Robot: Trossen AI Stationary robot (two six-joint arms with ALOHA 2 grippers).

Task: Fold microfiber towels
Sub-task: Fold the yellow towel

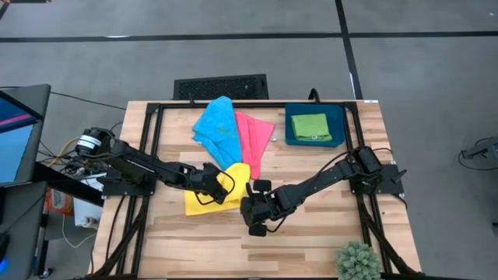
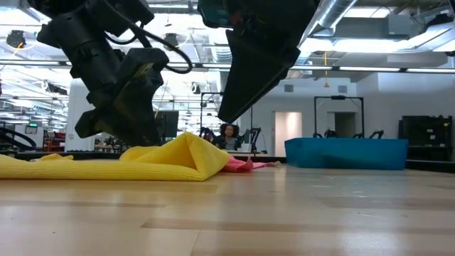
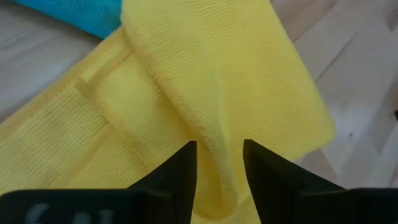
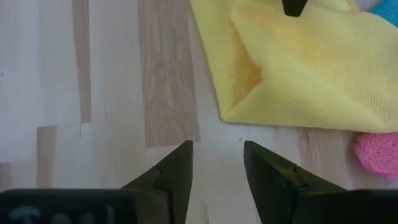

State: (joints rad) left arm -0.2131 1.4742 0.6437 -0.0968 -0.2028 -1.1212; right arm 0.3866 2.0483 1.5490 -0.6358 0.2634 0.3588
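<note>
The yellow towel lies on the wooden table, its right part turned over into a raised fold. My left gripper points down at it, open, with a ridge of that fold between its fingers. My right gripper hangs open over bare wood just right of the yellow towel's corner, holding nothing. The blue towel and pink towel lie crumpled farther back. A folded green towel rests in the dark blue tray. My left gripper comes down slanting from the table's left, with one finger on each side of the yellow towel's raised ridge. Whether the fingers touch the cloth, I cannot tell. The towel rests on the table, slack.
A small green plant stands at the near right corner. The tray sits at the far right. Bare wood stretches along the near edge. A black frame rims the table. In the low view a person sits far behind.
</note>
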